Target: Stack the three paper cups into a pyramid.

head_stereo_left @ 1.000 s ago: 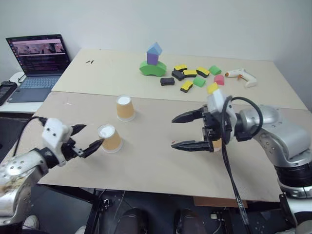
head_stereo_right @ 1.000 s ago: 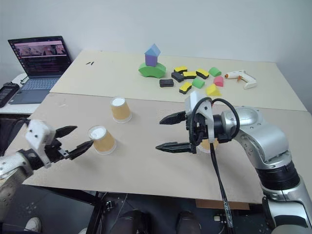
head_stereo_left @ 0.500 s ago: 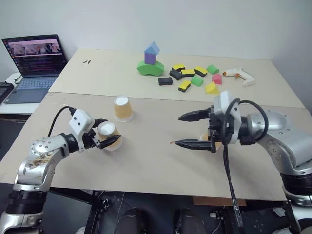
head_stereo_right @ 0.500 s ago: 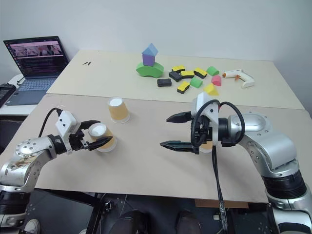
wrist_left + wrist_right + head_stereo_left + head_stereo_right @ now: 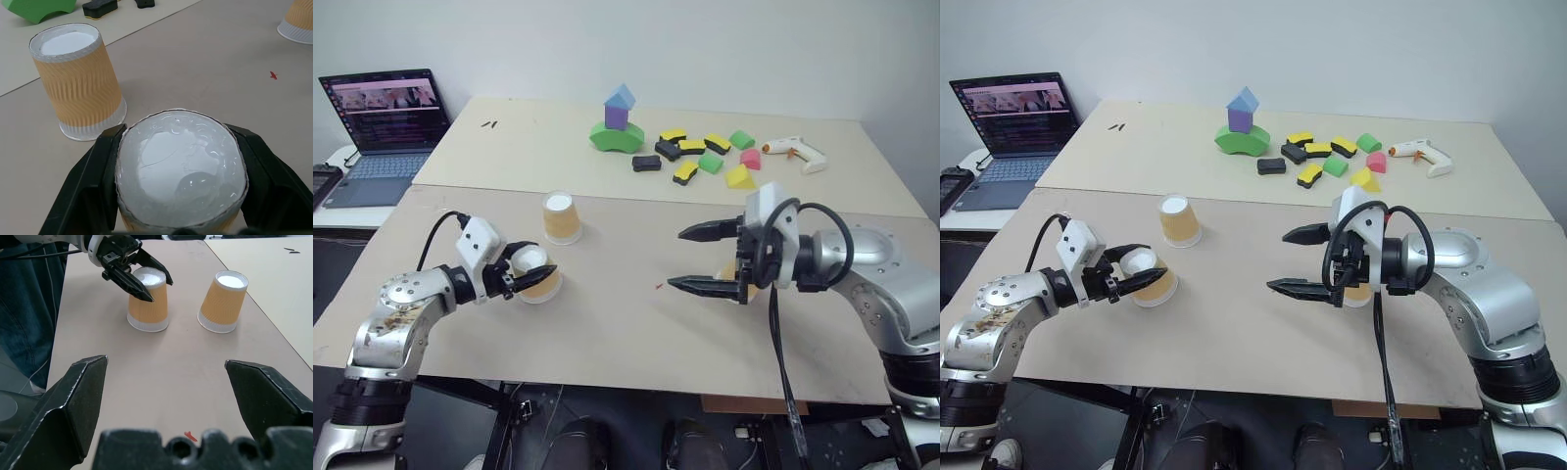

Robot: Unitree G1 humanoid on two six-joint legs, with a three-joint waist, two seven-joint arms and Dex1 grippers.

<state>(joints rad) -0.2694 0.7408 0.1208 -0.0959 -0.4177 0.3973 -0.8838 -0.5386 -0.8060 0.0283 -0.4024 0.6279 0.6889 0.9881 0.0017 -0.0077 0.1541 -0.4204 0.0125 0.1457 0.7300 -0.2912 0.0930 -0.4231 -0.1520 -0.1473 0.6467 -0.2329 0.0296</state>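
Cups first, from the left eye view: a small tapered tan-orange paper cup (image 5: 538, 276), upside down with its white base up, stands on the beige table (image 5: 607, 333) and is clamped between the two black fingers of the left gripper (image 5: 532, 278). A second tan paper cup (image 5: 562, 217), also inverted, stands just beyond the clamped cup, apart from it. A third tan cup (image 5: 732, 277) sits well to the right of the clamped cup, mostly hidden behind the right gripper (image 5: 693, 258), whose black fingers stand wide apart and hold nothing. Far beyond the clamped cup, a green arch block with a purple and a blue block on top (image 5: 618, 122) stands near scattered coloured foam blocks (image 5: 705, 157) and a white glue gun (image 5: 797, 152); an open laptop (image 5: 384, 127) rests off to the left.

Left wrist view: the fingers press both sides of the clamped cup (image 5: 181, 171), and the second cup (image 5: 78, 81) stands just beside it.

Right wrist view: between the spread fingers (image 5: 63, 406), the clamped cup (image 5: 148, 303) and the second cup (image 5: 224, 301) stand near each other, not touching.
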